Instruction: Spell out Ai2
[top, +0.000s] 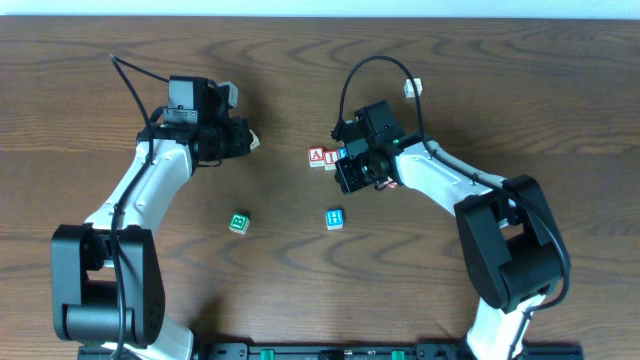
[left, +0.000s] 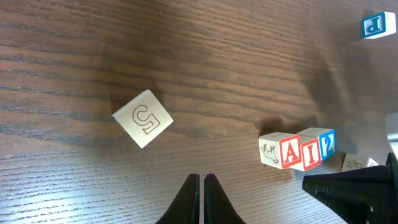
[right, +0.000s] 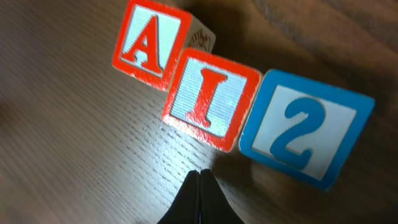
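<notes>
Word: the A block (right: 151, 43), I block (right: 208, 99) and 2 block (right: 305, 134) lie in one row on the counter (right: 74, 155), reading A, I, 2.
Row contact: in the right wrist view each block touches the next, and the line runs from the upper left of the frame down to the right.
Colours: A and I are red on white; 2 is blue on white.
Row place: just above the centre of the overhead frame, with the right arm's head lying over the 2 end (only a sliver of blue shows there).
Right fingers (right: 186, 205): pressed together with nothing between them, tips just below the I block at the bottom centre of the right wrist frame.
Left fingers (left: 186, 210): pressed together and holding nothing, at the bottom centre of the left wrist frame, well to the left of the row.
White block (left: 143, 118): left of centre in the left wrist frame, turned cornerwise, apart from the row.
Green block (top: 238, 222): lower left of centre in the overhead frame, alone.
Blue block (top: 334, 218): below the row in the overhead frame, marked H, touching nothing.
</notes>
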